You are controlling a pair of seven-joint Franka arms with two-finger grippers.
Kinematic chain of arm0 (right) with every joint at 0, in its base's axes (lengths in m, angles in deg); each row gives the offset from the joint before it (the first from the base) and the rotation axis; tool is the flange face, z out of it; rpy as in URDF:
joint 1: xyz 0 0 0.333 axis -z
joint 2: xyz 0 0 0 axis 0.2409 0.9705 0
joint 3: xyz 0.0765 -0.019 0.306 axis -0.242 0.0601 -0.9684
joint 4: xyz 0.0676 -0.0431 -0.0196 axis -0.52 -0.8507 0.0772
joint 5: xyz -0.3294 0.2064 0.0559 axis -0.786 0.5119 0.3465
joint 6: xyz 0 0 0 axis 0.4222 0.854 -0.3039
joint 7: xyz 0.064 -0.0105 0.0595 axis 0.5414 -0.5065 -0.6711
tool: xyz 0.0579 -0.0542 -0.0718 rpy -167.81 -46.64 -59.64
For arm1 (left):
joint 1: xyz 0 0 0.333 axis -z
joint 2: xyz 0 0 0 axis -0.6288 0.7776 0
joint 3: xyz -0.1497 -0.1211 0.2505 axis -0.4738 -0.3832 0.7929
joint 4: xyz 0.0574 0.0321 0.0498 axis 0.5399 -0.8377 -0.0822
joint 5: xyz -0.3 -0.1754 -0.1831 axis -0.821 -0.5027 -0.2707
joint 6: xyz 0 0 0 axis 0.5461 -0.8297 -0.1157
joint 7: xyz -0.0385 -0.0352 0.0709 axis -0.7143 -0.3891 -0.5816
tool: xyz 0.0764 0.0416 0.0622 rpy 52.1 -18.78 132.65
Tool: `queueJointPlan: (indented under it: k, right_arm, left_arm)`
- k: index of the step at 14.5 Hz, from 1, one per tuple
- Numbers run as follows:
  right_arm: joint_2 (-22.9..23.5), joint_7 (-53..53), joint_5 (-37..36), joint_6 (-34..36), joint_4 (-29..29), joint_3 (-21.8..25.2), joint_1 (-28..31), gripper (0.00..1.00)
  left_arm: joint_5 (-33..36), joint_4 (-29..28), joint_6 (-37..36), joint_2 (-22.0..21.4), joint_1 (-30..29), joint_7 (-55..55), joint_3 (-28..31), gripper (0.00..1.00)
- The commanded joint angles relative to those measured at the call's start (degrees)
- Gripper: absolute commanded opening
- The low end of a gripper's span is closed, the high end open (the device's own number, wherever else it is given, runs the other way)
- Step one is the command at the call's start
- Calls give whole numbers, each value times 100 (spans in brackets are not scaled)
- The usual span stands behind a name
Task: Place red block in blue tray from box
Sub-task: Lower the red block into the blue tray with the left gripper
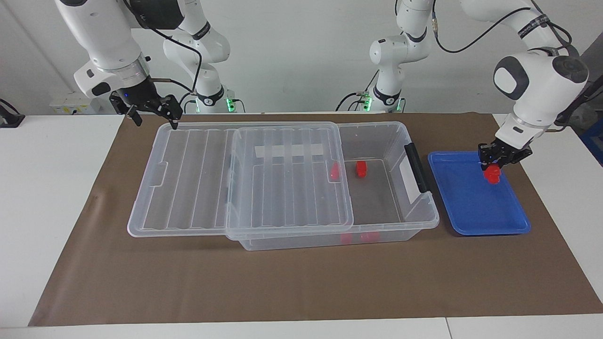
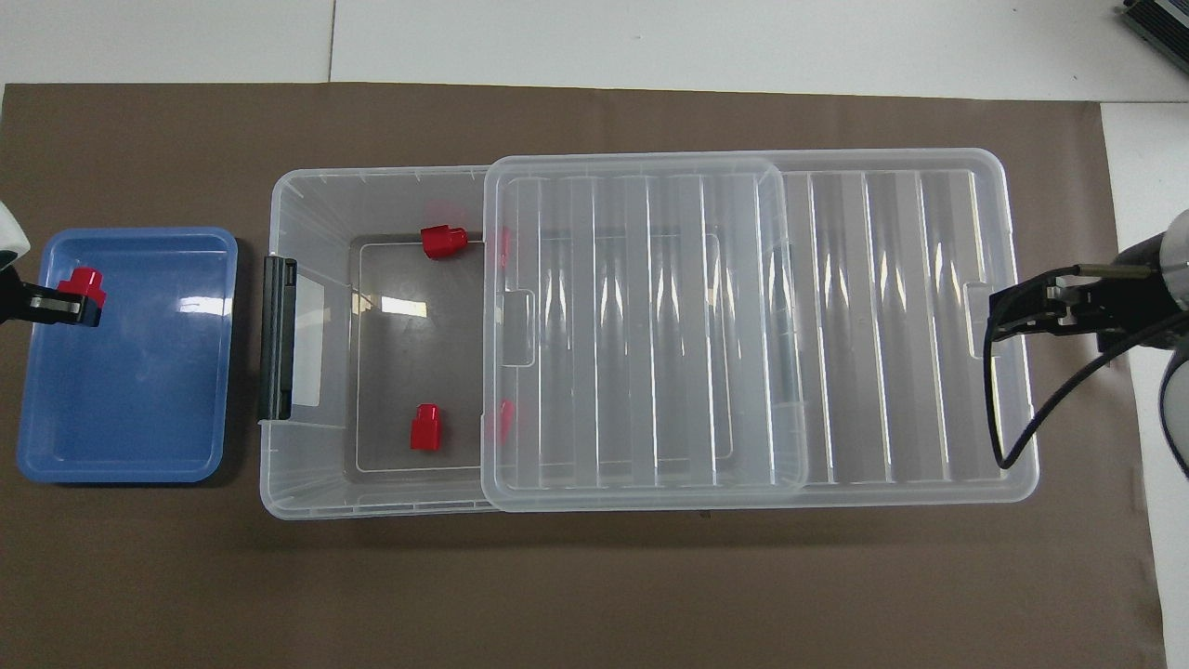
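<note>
The blue tray (image 1: 476, 212) (image 2: 130, 409) lies at the left arm's end of the table. My left gripper (image 1: 492, 165) (image 2: 67, 305) is well above the tray's side farther from the robots, shut on a red block (image 1: 492, 175) (image 2: 84, 281). The clear box (image 1: 377, 126) (image 2: 307, 181) stands mid-table beside the tray. Its ribbed lid (image 1: 188, 188) (image 2: 882, 325) is slid toward the right arm's end, leaving the handle end uncovered. Two red blocks (image 1: 361, 168) (image 2: 425, 427) (image 2: 441, 242) lie uncovered inside; more show under the lid's edge (image 1: 334, 170). My right gripper (image 1: 155, 117) (image 2: 1008, 311) is open, over the lid's outer end.
The box's black handle (image 1: 417, 167) (image 2: 278, 336) faces the tray with a narrow gap between them. A brown mat (image 1: 301, 282) (image 2: 594, 585) covers the table under everything.
</note>
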Motion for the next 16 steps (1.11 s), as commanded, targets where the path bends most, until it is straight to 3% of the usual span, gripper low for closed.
queueJointPlan:
  k: [1, 6, 9, 13, 16]
  right_arm:
    - [-141, -113, 50, -103, -198, -17, 51, 100]
    - [-141, -113, 50, -103, -198, -17, 51, 100]
    - [-141, -113, 42, -103, -198, -8, 51, 100]
    - [-141, -113, 50, -103, -198, -8, 51, 100]
    - [-141, -104, 42, -103, -198, -17, 51, 100]
  left_arm:
    - [-89, -865, 960, -232, -129, -92, -38, 20]
    - [-115, -1175, 1517, -92, -480, -329, -47, 20]
    - [-685, -1184, 1850, 241, -480, -294, -38, 20]
    - [-704, -1385, 2535, 567, -375, -5, -38, 20]
    - [-704, -1430, 2633, 638, -384, -21, -38, 20]
